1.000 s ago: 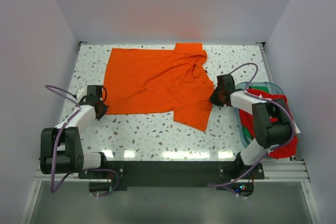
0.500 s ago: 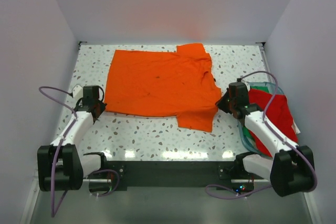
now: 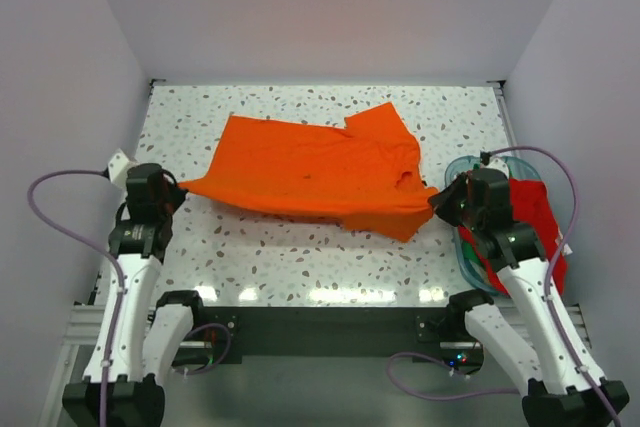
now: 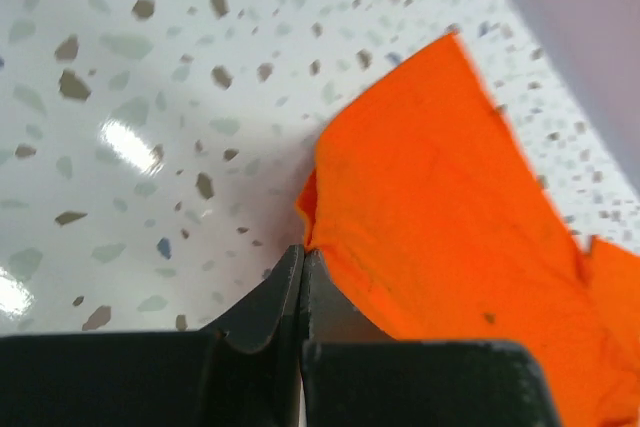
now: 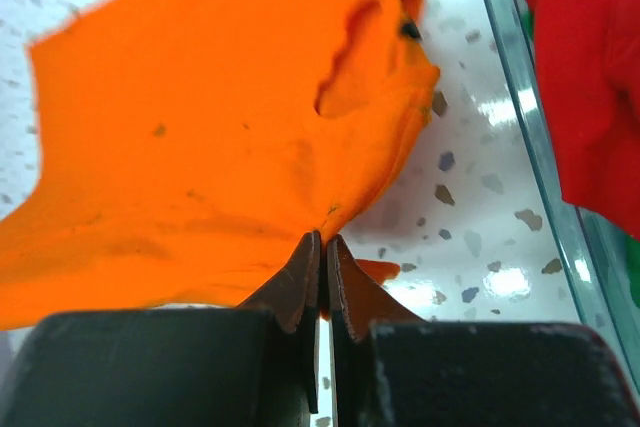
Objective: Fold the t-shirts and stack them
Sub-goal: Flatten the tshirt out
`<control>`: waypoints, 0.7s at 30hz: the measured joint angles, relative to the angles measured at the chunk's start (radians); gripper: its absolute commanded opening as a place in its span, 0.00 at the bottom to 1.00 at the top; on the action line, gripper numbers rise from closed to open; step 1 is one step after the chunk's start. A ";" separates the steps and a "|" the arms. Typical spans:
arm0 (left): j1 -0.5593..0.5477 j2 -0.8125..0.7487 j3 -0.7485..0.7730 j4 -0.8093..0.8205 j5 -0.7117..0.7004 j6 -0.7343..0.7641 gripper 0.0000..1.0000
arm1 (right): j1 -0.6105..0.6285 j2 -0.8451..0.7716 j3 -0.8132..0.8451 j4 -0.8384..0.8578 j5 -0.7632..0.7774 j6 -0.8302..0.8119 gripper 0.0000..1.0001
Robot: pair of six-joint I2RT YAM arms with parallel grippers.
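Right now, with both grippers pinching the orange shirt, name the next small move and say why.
Probably lift both held corners higher, keeping the orange t-shirt stretched between the grippers. The left gripper and right gripper are each shut on a near corner, lifted, while the far part rests on the table.

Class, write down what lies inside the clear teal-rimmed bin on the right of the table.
A red t-shirt fills the bin. A sliver of something green shows beneath it. The bin's floor and anything else underneath are covered by the red cloth.
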 measured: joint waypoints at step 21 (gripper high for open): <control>0.000 0.165 0.748 0.073 0.073 0.087 0.00 | 0.000 0.364 0.946 -0.082 0.015 -0.152 0.00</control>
